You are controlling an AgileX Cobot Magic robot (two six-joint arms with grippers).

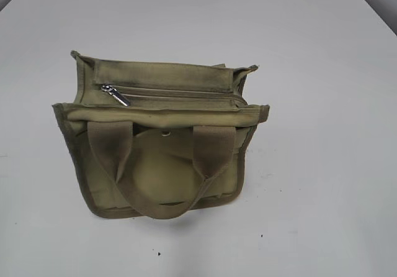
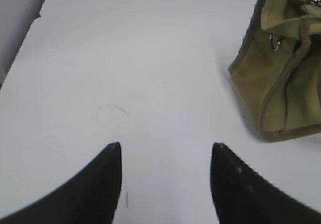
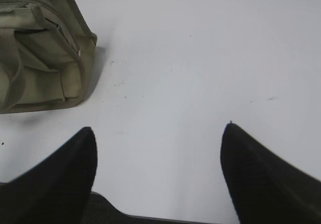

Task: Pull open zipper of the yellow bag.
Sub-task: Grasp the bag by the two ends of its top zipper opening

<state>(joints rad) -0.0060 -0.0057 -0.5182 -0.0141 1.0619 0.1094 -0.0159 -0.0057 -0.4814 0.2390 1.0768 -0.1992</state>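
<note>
Bag: I see the khaki-yellow canvas tote (image 1: pixel 162 141) mid-table (image 1: pixel 322 165).
Zipper: khaki tape (image 1: pixel 180 93) across its top, silver pull (image 1: pixel 115 95) at left end.
Left gripper (image 2: pixel 165 151): spread, empty.
Right gripper (image 3: pixel 159 133): spread wide, empty.

— We see the small khaki-yellow canvas bag (image 1: pixel 164 137) as matt, coarse-woven cloth, with ribbed webbing handles (image 1: pixel 214 149).

— Agreed; at upper left its zipper (image 1: pixel 180 94) carries a shiny silver metal pull tab (image 1: pixel 115 95). We find the white table (image 1: pixel 322 165) smooth and matt.
</note>
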